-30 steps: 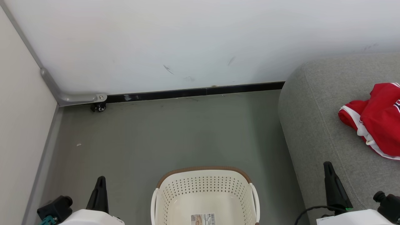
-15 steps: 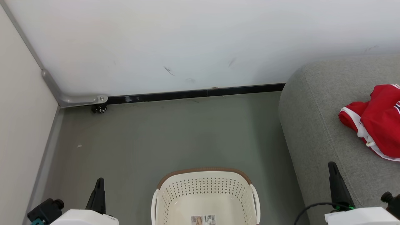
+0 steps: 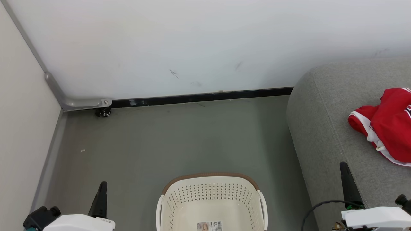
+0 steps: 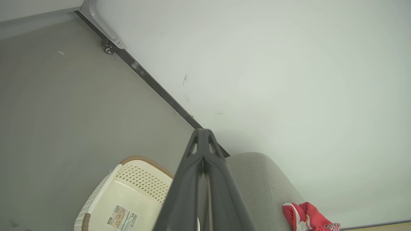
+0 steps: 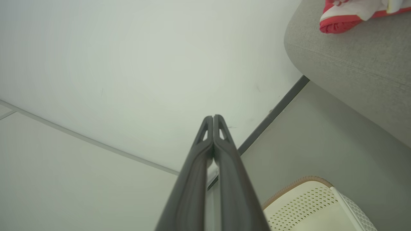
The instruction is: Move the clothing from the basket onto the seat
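Left hand (image 3: 102, 186) and right hand (image 3: 344, 166), closed, flank basket (image 3: 210, 175) holding sticker (image 3: 209, 225).

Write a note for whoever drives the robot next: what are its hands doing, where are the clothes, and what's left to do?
Left hand: shut, empty, low beside the basket.
Right hand: shut, empty, near the edge of the sofa.
Clothes: a red bundle lying on the sofa.
Done: the part of the basket in view holds no clothes, just a sticker.
Left: probably nothing; check the basket's hidden near end.
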You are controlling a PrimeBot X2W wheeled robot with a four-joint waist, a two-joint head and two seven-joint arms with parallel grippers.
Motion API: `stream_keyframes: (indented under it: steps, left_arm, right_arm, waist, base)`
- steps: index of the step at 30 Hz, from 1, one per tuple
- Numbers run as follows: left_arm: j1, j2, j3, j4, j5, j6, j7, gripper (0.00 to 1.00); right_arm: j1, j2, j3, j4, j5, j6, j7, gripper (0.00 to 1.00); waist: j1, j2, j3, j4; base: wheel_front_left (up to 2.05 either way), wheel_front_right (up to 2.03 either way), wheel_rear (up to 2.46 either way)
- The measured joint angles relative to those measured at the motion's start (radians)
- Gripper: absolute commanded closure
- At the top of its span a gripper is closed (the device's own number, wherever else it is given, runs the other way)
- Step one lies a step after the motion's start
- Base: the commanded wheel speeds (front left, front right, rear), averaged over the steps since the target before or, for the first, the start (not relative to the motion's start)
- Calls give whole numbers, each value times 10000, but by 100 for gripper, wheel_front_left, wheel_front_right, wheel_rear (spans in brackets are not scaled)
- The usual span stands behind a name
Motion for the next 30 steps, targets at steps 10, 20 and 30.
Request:
stream_keyframes:
  steps: [10, 20, 30]
  left_arm:
    - [-191, -13, 190, 2, -1452, -209, 337, 100]
    - [-299, -46, 353, 0, -2911, -399, 637, 100]
    - [-388, -69, 554, -8, -4401, -596, 965, 100]
  right_arm:
    - [-247, -58, -21, 192, 1446, 0, 213, 100]
    - [-578, -146, -50, 295, 2897, -2, 489, 100]
    - [-811, -261, -92, 370, 4370, -2, 700, 100]
  waist:
    - [-58, 0, 64, 17]
    - [-67, 0, 85, 33]
    - [-70, -1, 78, 51]
  base:
    - [0, 0, 0]
    - [0, 0, 0]
    - [0, 0, 0]
